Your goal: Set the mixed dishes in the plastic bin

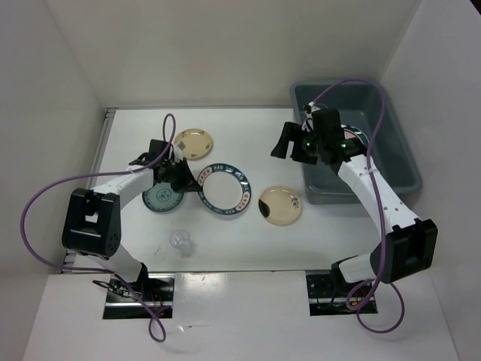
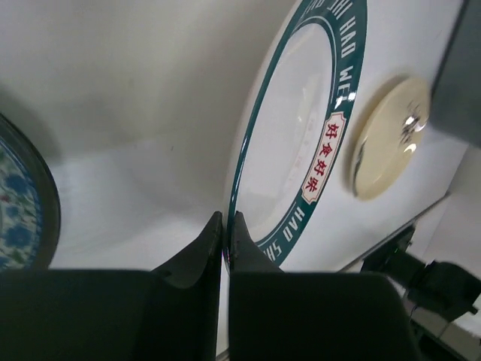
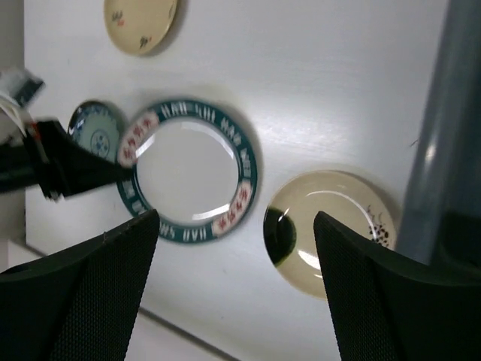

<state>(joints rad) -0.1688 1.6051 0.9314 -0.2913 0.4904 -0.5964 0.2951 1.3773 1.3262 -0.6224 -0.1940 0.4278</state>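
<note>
My left gripper (image 1: 188, 180) (image 2: 225, 226) is shut on the left rim of a large white plate with a teal-and-red rim (image 1: 224, 189) (image 2: 301, 128) (image 3: 188, 169), which is held up over mid-table. A small teal patterned plate (image 1: 162, 198) (image 2: 15, 203) (image 3: 96, 128) sits just under the left wrist. Two cream plates rest on the table, one at the back (image 1: 193, 143) (image 3: 140, 22), one beside the plastic bin (image 1: 280, 204) (image 2: 391, 139) (image 3: 331, 229). A clear cup (image 1: 181, 242) stands near the front. The grey-blue plastic bin (image 1: 398, 162) (image 3: 443, 150) holds another teal-rimmed plate (image 1: 355, 137). My right gripper (image 1: 299, 143) (image 3: 237, 263) hangs open and empty by the bin's left wall.
White walls enclose the table on the left, back and right. The bin fills the back right corner. Purple cables loop from both arms. The arm bases stand at the near edge.
</note>
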